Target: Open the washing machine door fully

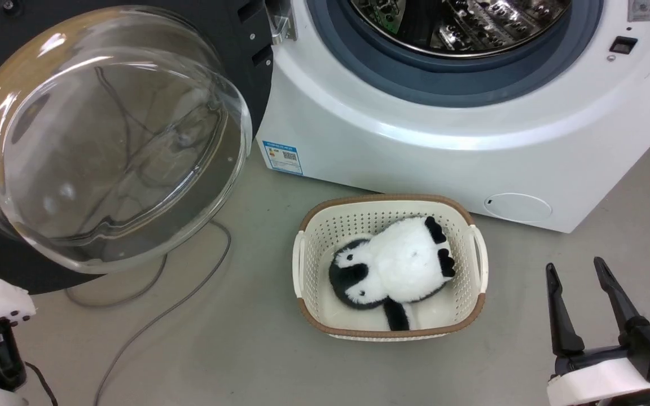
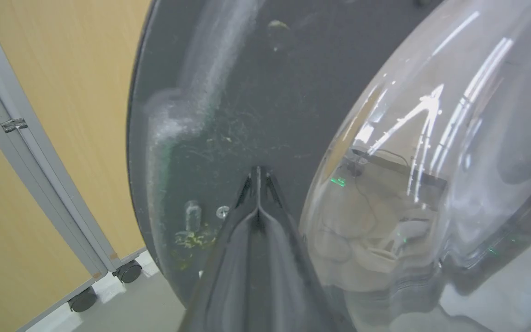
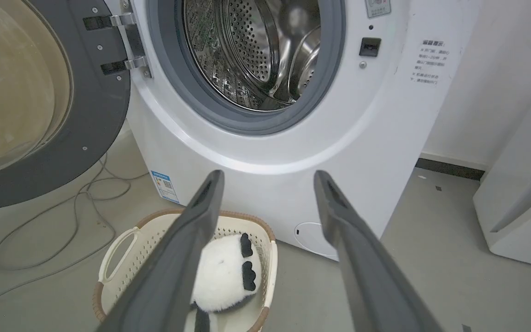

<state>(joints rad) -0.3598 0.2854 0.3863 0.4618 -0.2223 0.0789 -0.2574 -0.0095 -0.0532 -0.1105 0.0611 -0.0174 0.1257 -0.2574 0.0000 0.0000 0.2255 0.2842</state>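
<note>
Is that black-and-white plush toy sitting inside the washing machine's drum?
No, the plush toy lies in the cream basket on the floor in front of the washing machine.

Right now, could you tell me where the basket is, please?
Head view: the basket sits on the floor mid-frame, just before the washing machine, right of its open door.
</note>
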